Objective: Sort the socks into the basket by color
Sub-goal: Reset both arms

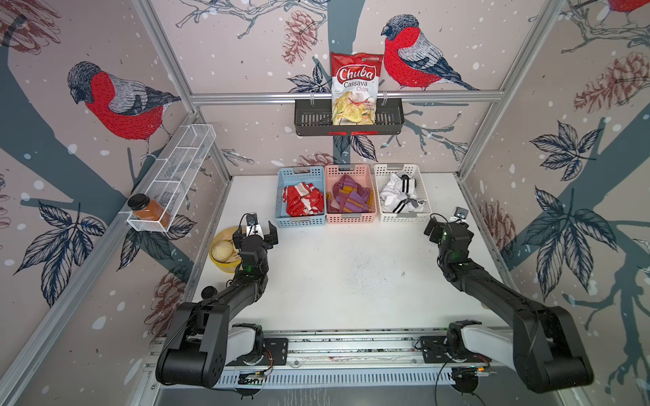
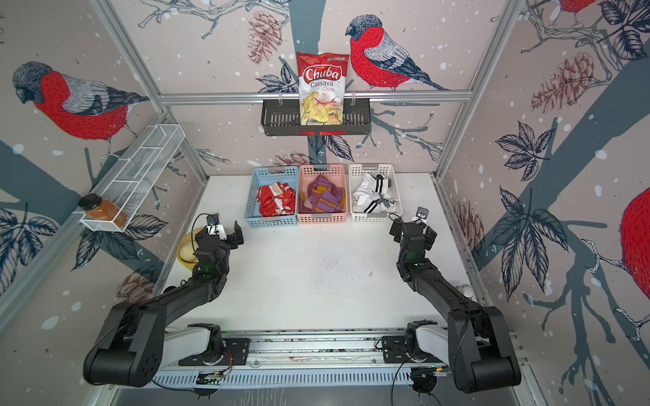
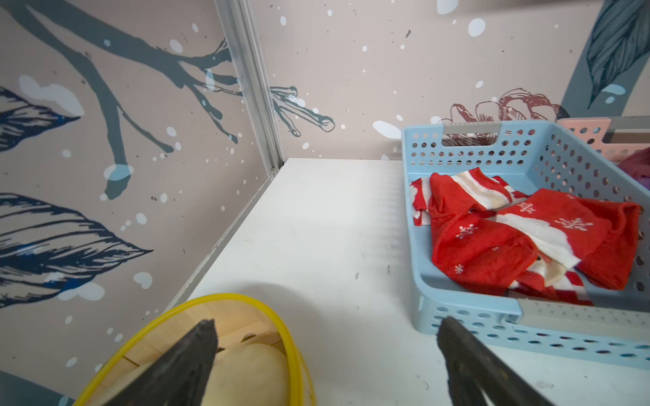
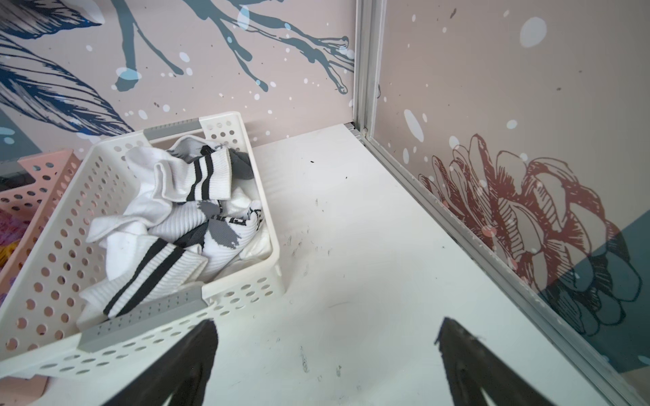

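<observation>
Three baskets stand in a row at the back of the white table. The blue basket (image 1: pixel 300 221) (image 3: pixel 475 154) holds the red-and-white socks (image 1: pixel 303 201) (image 3: pixel 510 239). In the pink basket (image 1: pixel 350 218) lie maroon-purple socks with mustard patches (image 1: pixel 348 198). White socks with black stripes (image 1: pixel 401 195) (image 4: pixel 176 218) fill the white basket (image 1: pixel 404 218) (image 4: pixel 52 246). My left gripper (image 1: pixel 255 232) (image 3: pixel 325 325) hovers open and empty just in front and to the left of the blue basket. My right gripper (image 1: pixel 447 225) (image 4: pixel 327 325) is open and empty beside the white basket's near right corner.
A yellow-rimmed wooden bowl (image 1: pixel 223 251) (image 3: pixel 292 344) with a pale bun sits at the table's left edge under my left gripper. On the back wall hangs a black rack with a chips bag (image 1: pixel 353 88). A white wire shelf holds a jar (image 1: pixel 147 211) on the left wall.
</observation>
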`<state>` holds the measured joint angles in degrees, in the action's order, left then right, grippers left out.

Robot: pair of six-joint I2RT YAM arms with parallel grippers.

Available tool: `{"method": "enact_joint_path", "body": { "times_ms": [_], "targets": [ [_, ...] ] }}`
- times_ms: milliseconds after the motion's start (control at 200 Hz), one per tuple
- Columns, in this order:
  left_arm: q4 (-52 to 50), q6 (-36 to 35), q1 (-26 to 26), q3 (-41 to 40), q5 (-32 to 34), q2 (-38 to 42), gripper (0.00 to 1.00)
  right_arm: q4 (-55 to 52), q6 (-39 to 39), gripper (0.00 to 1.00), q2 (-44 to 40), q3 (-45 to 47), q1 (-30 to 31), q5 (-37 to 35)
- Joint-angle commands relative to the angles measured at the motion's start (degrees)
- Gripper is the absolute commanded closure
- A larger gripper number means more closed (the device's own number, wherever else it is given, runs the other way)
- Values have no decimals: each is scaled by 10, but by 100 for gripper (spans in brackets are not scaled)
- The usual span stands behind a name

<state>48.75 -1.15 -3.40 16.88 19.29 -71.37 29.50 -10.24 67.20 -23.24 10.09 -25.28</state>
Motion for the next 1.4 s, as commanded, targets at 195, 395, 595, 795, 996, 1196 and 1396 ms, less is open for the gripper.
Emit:
{"method": "enact_joint_path", "body": {
  "times_ms": [195, 395, 595, 795, 996, 1196, 1396],
  "targets": [
    [296, 33, 27, -81, -92, -120, 2, 198, 33, 0, 27, 64, -12, 58],
    [379, 26, 26, -100, -108, -173, 2, 221, 24, 0, 63, 65, -24, 68],
    [384, 41, 27, -98, -66, -181, 2, 338, 90, 0, 72, 118, -28, 88],
    [272, 30, 27, -45, -98, -173, 2, 465, 104, 0, 136, 150, -52, 159],
    [280, 27, 26, -47, -98, -175, 2, 533, 84, 0, 200, 160, -92, 235],
    [283, 27, 26, -48, -98, -176, 2, 477, 59, 0, 206, 126, -115, 254],
    [282, 26, 26, -48, -98, -176, 2, 477, 60, 0, 206, 126, -115, 255]
  ]
}}
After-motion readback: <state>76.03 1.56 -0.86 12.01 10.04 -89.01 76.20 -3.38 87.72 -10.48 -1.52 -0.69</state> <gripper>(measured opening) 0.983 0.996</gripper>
